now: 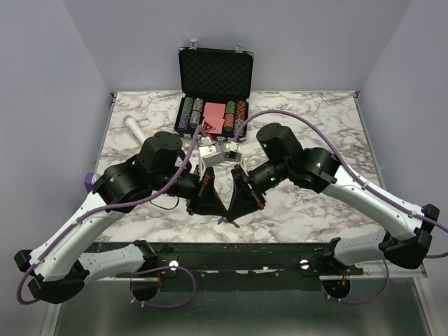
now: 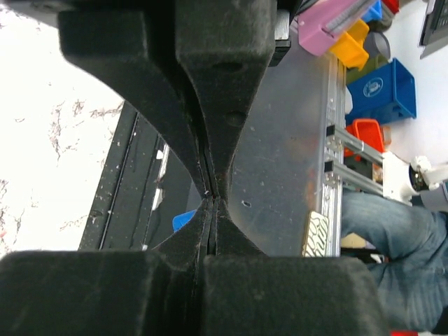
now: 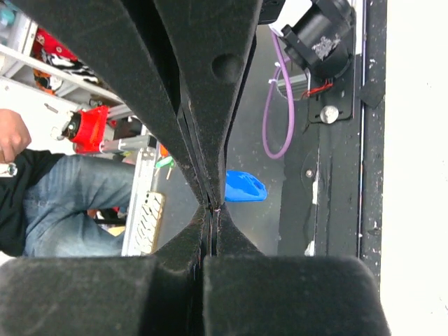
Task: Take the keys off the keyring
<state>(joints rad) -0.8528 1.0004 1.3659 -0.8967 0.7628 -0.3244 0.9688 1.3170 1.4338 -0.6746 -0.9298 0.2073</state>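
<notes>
Both arms meet high over the table's front edge. In the overhead view my left gripper (image 1: 210,208) and right gripper (image 1: 236,208) point at each other, tips nearly touching. The keyring's small blue tag (image 1: 224,220) hangs between and just below them. In the right wrist view my right gripper (image 3: 213,205) is shut, a thin metal glint pinched at its tips, the blue tag (image 3: 245,187) right beside them. In the left wrist view my left gripper (image 2: 212,197) is shut too, the blue tag (image 2: 183,220) half hidden behind its lower finger. The keys are hidden.
An open black case (image 1: 215,77) with poker chips and red cards stands at the back middle. A white microphone-like stick (image 1: 134,126) lies back left. Small white boxes (image 1: 217,154) are mounted on the grippers. The black front rail (image 1: 224,255) runs just below the tag.
</notes>
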